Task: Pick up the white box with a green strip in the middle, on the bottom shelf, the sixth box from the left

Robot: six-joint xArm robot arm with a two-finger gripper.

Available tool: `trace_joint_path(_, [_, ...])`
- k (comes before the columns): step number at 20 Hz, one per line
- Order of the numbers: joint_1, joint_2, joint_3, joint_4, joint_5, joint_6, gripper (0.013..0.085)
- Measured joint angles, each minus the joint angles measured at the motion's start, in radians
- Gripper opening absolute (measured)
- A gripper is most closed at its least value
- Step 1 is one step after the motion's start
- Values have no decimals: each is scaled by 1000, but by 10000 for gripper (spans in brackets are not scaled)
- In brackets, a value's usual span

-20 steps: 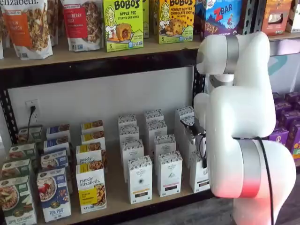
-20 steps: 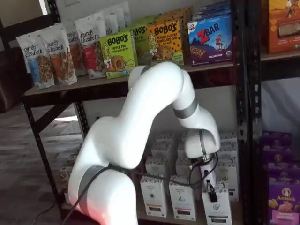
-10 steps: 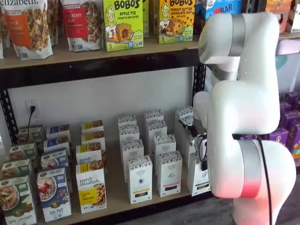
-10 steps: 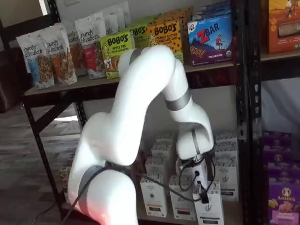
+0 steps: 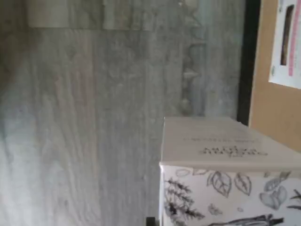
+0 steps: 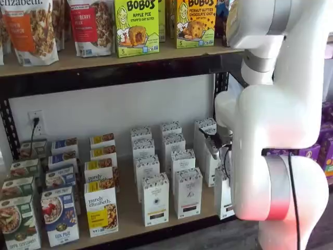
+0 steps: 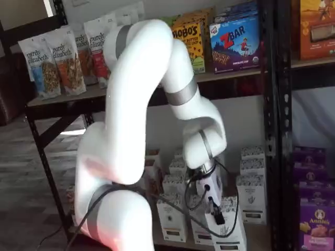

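Gripper (image 7: 215, 217) clamped on the white box (image 7: 230, 227), box directly at its 6 o'clock, tilted, forward of the bottom shelf (image 6: 130, 216) rows. Wrist view: box top (image 5: 225, 141) over grey floor (image 5: 84, 117).

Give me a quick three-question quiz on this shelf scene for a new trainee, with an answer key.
1. True or false: the gripper is closed on the white box.
2. Which brand stands right next to the Z Bar carton? A) Bobo's B) Annie's C) Fox Pops
3. Fill in: in the wrist view, grey wood-look ____ shows beyond the box's top.
Key: 1 true; 2 A; 3 floor.
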Motion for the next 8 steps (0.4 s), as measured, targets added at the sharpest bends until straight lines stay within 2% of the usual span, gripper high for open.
trace_joint_path(1, [3,-28,23,16,8,-13,570])
trace_joint_path(5, [18,-175,133,140,47,-121,570])
trace_joint_path(8, [25,-229,168,211,65,-184,570])
